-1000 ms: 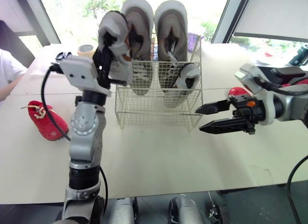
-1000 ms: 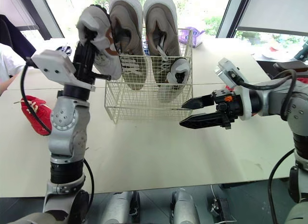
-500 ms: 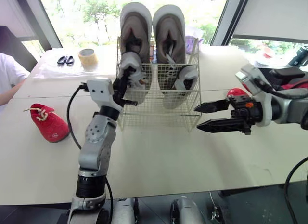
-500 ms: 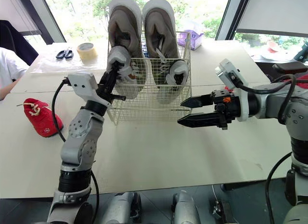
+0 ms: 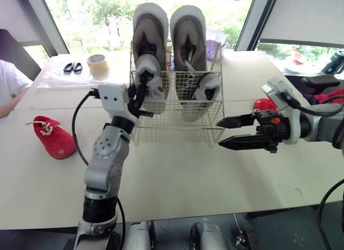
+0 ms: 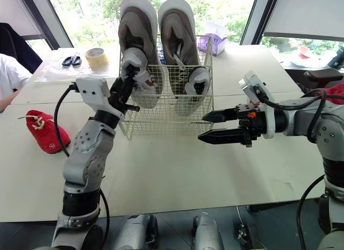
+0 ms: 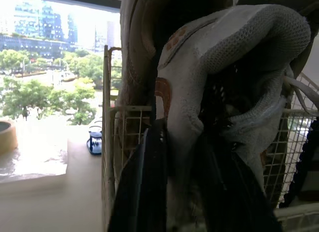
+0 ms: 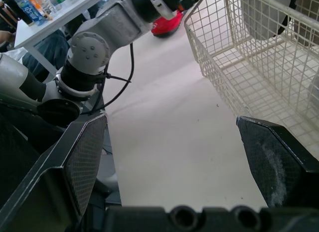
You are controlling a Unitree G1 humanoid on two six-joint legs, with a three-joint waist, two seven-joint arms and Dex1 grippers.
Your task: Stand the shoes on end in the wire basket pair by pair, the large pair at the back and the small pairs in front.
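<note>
Pale desk (image 5: 177, 175): left gripper (image 5: 141, 93), clamped on the small white shoe (image 5: 146, 71), has come down from high up into the front-left of the wire basket (image 5: 177, 133); right gripper (image 5: 220, 134) stays spread beside it.

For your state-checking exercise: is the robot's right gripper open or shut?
Open: the right gripper has its two black fingers spread apart, nothing between them, beside the cream wire basket.

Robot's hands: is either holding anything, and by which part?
The left gripper pinches the small white shoe by its side wall at the opening; the right gripper holds nothing.
</note>
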